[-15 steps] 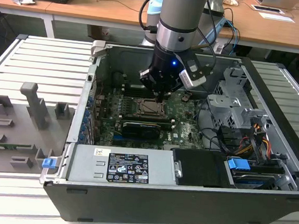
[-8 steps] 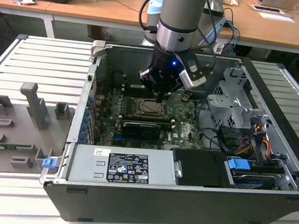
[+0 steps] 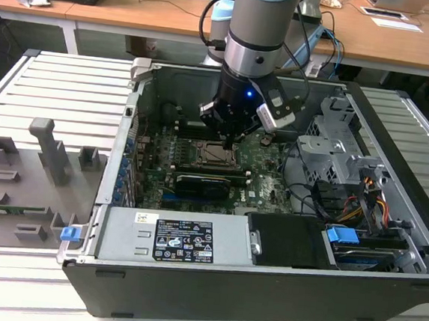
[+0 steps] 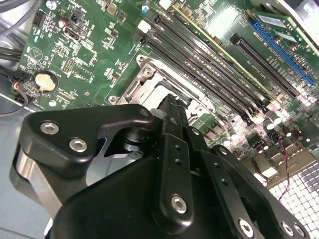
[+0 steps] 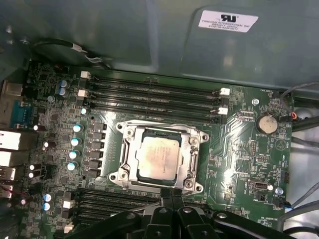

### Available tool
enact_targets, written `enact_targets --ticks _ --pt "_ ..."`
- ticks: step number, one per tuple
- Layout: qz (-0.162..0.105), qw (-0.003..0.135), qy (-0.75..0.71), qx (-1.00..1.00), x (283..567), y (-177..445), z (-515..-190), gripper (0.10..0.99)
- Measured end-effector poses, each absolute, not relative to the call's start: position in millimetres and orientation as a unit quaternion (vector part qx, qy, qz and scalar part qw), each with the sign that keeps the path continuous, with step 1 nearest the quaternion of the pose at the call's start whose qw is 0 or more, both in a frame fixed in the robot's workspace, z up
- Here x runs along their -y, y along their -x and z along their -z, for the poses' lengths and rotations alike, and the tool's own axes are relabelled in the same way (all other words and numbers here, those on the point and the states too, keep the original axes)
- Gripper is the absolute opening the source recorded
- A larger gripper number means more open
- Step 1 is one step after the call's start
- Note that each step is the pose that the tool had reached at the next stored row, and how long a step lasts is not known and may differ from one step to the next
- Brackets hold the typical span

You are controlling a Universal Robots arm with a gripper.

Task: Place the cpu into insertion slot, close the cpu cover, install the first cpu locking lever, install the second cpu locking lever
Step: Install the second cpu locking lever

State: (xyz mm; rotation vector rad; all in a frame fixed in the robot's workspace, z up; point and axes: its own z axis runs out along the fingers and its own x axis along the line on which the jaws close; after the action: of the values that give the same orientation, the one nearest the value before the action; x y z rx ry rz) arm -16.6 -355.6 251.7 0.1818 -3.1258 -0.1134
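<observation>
In the exterior view, your gripper (image 3: 230,137) hangs inside the open computer case (image 3: 384,284), right above the socket on the motherboard (image 3: 261,181). In the second wrist view, the fingers (image 4: 172,130) look pressed together with nothing between them, their tips at the edge of the socket. In the first wrist view, the cpu (image 5: 158,157) lies flat in the socket, and the cpu cover (image 5: 188,158) appears closed over it, framing the chip. The levers cannot be made out clearly, so judge the locking unfinished. Keep your push low, slow and along the lever, clear of the memory slots (image 5: 154,94).
</observation>
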Motion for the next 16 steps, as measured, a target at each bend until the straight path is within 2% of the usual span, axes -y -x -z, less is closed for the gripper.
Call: enact_targets --ticks 16 --pt "0.036 0.004 -0.048 0.998 357.0 19.6 -245.8 0.106"
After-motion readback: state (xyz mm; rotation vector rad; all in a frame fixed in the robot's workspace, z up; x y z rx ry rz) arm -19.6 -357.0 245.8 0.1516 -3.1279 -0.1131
